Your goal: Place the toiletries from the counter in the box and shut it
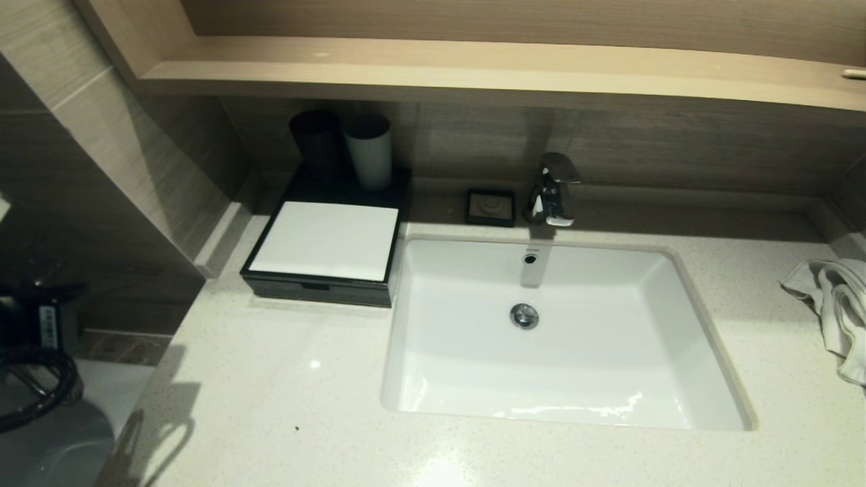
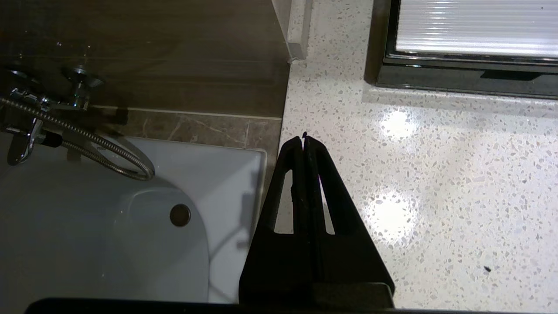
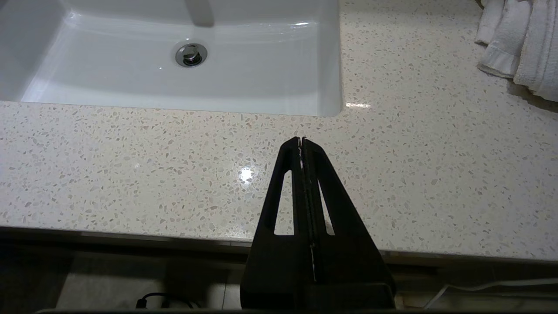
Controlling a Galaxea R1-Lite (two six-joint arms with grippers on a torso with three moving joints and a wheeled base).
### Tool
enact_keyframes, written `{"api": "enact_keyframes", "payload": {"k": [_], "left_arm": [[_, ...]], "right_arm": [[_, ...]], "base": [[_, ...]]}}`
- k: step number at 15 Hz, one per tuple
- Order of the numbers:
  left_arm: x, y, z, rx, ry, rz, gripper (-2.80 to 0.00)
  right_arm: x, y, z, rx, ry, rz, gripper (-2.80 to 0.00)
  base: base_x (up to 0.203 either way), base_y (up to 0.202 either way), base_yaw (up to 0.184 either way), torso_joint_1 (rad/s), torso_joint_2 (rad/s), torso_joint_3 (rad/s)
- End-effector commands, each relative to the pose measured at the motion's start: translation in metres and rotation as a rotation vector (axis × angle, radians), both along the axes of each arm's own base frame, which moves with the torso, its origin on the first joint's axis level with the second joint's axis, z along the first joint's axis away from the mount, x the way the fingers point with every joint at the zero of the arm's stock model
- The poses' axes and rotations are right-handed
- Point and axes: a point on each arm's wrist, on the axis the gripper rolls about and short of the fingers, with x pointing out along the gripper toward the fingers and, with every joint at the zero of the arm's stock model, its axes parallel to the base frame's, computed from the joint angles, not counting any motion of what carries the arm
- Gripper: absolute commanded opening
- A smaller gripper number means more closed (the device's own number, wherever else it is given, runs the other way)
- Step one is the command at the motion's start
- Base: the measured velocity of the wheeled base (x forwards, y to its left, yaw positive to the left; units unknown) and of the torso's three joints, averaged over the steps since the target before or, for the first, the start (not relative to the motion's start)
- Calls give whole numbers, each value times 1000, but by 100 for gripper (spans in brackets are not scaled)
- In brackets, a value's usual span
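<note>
L hand (image 2: 304, 138) closed, empty, box (image 2: 471, 65) ahead w/ drawer shut; R hand (image 3: 301, 140) closed, parked. Risk: cups, soap dish and towel all visible, so not obvious which to grab.

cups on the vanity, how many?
2. A black cup and a white cup stand side by side at the back of the box, black one nearer the left wall. Nothing else cup-like shows; anything behind them would be hidden.

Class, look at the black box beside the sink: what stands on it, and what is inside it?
On the back of the box stand a black cup and a white cup against the wall. Its drawer is shut, so its contents cannot be seen.
</note>
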Motion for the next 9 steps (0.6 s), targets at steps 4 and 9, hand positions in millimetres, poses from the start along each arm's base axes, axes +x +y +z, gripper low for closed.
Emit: {"api": "enact_keyframes", "payload": {"k": [4,9], "left_arm": [[-56,0,-13,17,-102,-4,-280],[-96,0,-38,62,-157,-17,-280]], "right_arm": [[0,0,0,0,0,1,-280],[0,0,0,0,0,1,-280]], "base": [[0,0,0,0,0,0],[0,0,0,0,0,0]]}}
